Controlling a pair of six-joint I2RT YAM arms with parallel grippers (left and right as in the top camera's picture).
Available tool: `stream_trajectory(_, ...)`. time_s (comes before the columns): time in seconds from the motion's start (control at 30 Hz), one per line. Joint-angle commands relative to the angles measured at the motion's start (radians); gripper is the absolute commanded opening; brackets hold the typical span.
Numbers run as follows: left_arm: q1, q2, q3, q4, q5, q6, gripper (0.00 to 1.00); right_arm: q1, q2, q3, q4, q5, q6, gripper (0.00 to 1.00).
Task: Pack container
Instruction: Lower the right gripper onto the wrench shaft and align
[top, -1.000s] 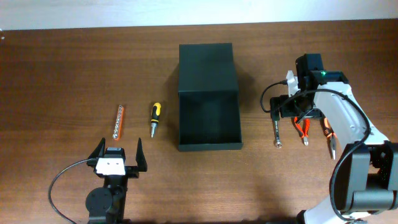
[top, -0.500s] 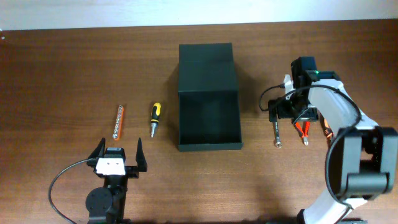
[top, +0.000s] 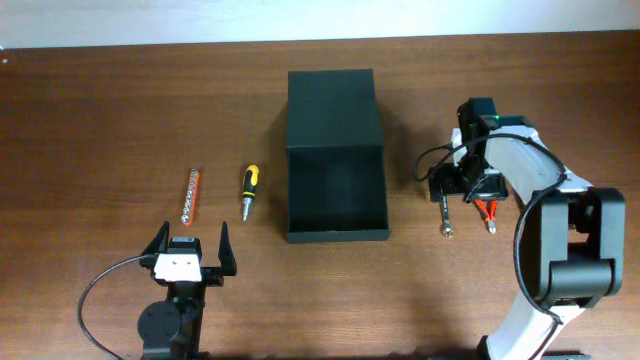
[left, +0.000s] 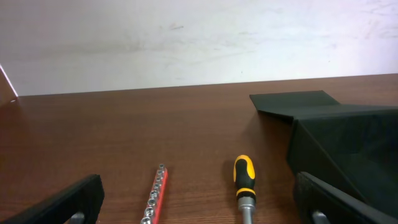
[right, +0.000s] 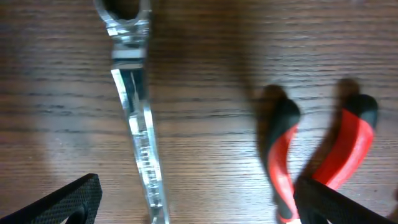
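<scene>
- The container (top: 336, 195) sits at the middle of the wooden table (top: 100, 120), its lid flap thrown back toward the far edge and its dark interior bare
- We see the left gripper (top: 191, 240) near the front edge, well apart from the box, its 2 fingers spread wide with nothing between them
- Just beyond it lie a yellow-and-black screwdriver (top: 249, 190) and an orange socket rail (top: 190, 195), side by side and apart, both left of the box; the left wrist view shows the screwdriver (left: 244, 180) with its tip pointing toward the camera
- The right gripper (top: 465, 187) hangs low to the right of the box, jaws at full spread and gripping nothing
- From the right wrist we look down on a silver wrench (right: 140, 137) and red-handled pliers (right: 311, 155), lying apart on the wood between the 2 fingers
- Whether the fingers touch the table, we cannot tell
</scene>
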Motion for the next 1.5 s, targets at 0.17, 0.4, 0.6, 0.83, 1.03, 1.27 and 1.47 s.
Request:
stream_trajectory(0.17, 0.004, -0.009, -0.007, 0.000, -0.007, -0.009, 0.99, 0.156, 0.002, 0.071, -0.026, 0.115, 0.006, 0.99)
stream_trajectory(0.4, 0.004, -0.009, -0.007, 0.000, -0.007, -0.009, 0.99, 0.114, 0.003, 0.071, -0.019, 0.065, 0.034, 0.99)
stream_trajectory(0.6, 0.004, -0.009, -0.007, 0.000, -0.007, -0.009, 0.99, 0.101, 0.003, 0.071, -0.011, 0.035, 0.088, 0.99)
stream_trajectory(0.83, 0.004, -0.009, -0.007, 0.000, -0.007, -0.009, 0.99, 0.101, 0.006, 0.068, 0.006, 0.026, 0.090, 0.99)
stream_trajectory(1.03, 0.004, -0.009, -0.007, 0.000, -0.007, -0.009, 0.99, 0.101, 0.006, 0.068, 0.020, 0.027, 0.085, 0.99)
stream_trajectory(1.27, 0.004, -0.009, -0.007, 0.000, -0.007, -0.009, 0.99, 0.101, 0.008, 0.068, 0.028, 0.027, 0.082, 0.99)
stream_trajectory(1.47, 0.004, -0.009, -0.007, 0.000, -0.007, -0.009, 0.99, 0.101, 0.008, 0.066, 0.035, 0.027, 0.082, 0.99)
